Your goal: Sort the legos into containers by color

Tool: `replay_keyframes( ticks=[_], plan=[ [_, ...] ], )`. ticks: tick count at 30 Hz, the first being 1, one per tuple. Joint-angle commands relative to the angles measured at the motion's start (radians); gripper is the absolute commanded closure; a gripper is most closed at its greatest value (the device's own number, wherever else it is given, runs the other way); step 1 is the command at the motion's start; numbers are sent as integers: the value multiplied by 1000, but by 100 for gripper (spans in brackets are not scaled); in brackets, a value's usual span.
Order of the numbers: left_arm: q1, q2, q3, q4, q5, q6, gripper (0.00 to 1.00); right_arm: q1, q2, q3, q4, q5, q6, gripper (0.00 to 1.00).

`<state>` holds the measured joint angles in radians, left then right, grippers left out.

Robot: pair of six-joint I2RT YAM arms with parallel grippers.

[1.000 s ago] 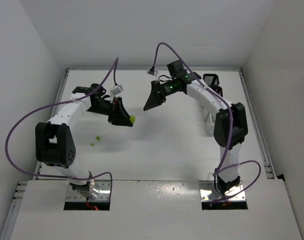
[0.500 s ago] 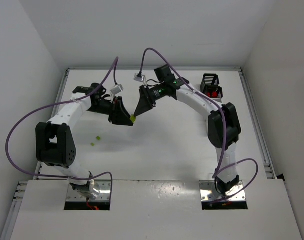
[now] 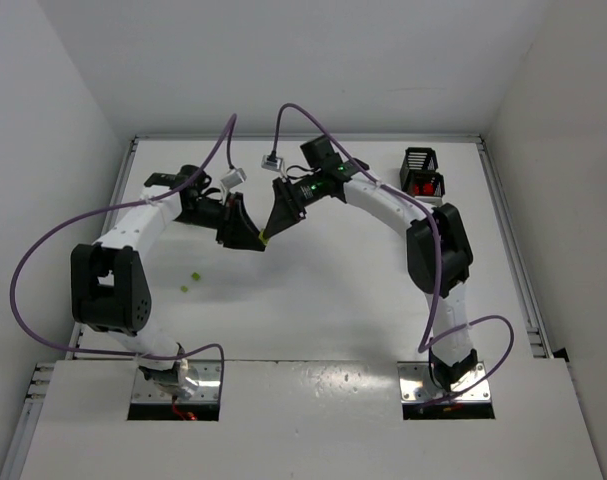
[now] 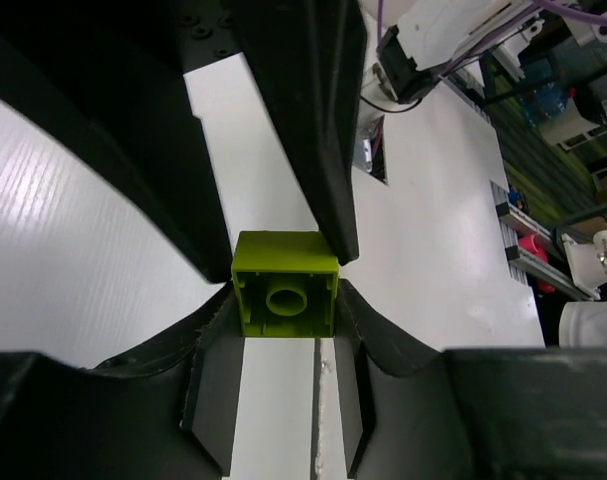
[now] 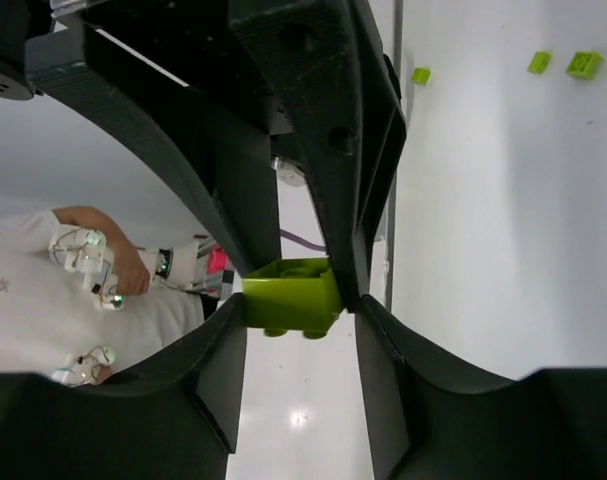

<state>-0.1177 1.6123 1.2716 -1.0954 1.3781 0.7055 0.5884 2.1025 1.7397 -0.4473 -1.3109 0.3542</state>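
The left gripper is closed part-way on a lime brick, its fingers pressed to two opposite sides. The right gripper, reaching in from 1 o'clock, meets it tip to tip with its own fingers still closing on the same brick. Only the left gripper holds it yet, over the white table, a little left of centre. Two loose lime bricks lie on the table at 8 o'clock from it, close together. At 2 o'clock, near the far right corner, stand a black bin and, just nearer, a second black bin with red bricks inside. Plain white walls close in the table on three sides.
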Motion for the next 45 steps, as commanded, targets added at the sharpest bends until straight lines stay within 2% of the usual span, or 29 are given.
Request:
replay_keyframes(
  ticks=[1, 2, 7, 9, 10, 12, 13, 14, 19, 23, 25, 26, 27, 28, 29, 30, 32, 35, 37, 41, 42, 45],
  plan=[
    [-7, 0, 17, 34, 53, 3, 67, 8, -1, 38, 18, 22, -44, 59],
    [-7, 0, 17, 34, 44, -9, 67, 8, -1, 47, 7, 35, -63, 62],
    [-7, 9, 8, 81, 35, -70, 54, 28, -19, 80, -82, 71, -155, 71],
    [-7, 9, 8, 95, 26, -90, 47, 28, -28, 89, -117, 82, -197, 80],
    [-7, 9, 8, 95, 26, -90, 38, 28, -29, 89, -126, 82, -208, 83],
    [-7, 9, 8, 104, 26, -104, 27, 28, -50, 80, -157, 104, -240, 93],
    [-7, -2, -3, 121, 15, -122, 10, 28, -50, 70, -166, 128, -251, 95],
    [-7, -11, -3, 135, 0, -145, 0, 28, -65, 57, -166, 139, -251, 97],
    [90, -72, -64, 192, -42, -211, 0, -39, -150, -24, -255, 270, -336, 100],
    [139, -144, -101, 218, -166, -247, 0, -134, -257, -117, -307, 377, -366, 100],
    [148, -190, -150, 316, -380, -392, 0, -215, -326, -159, -332, 462, -388, 100],
    [148, -245, -176, 412, -600, -567, 0, -270, -369, -184, -355, 528, -412, 100],
    [148, -273, -189, 445, -682, -613, 0, -300, -369, -184, -369, 529, -426, 100],
    [148, -307, -204, 480, -750, -642, 0, -327, -410, -207, -381, 615, -460, 100],
    [148, -380, -233, 553, -881, -687, 0, -355, -432, -235, -393, 663, -472, 100],
    [138, -414, -244, 587, -943, -701, 0, -413, -467, -250, -409, 753, -503, 100],
    [95, -454, -244, 623, -1062, -689, 0, -472, -498, -297, -430, 835, -529, 100],
    [104, -466, -235, 634, -1108, -678, 0, -581, -536, -342, -430, 982, -552, 100],
    [127, -457, -224, 634, -1117, -730, 0, -643, -536, -351, -404, 1035, -552, 100],
    [188, -433, -224, 652, -1019, -756, 0, -719, -504, -333, -374, 1072, -508, 100],
    [165, -413, -206, 626, -1095, -791, 0, -729, -495, -322, -354, 1072, -494, 100],
    [138, -356, -179, 583, -1186, -801, 0, -751, -455, -301, -335, 1098, -483, 100]
  ],
)
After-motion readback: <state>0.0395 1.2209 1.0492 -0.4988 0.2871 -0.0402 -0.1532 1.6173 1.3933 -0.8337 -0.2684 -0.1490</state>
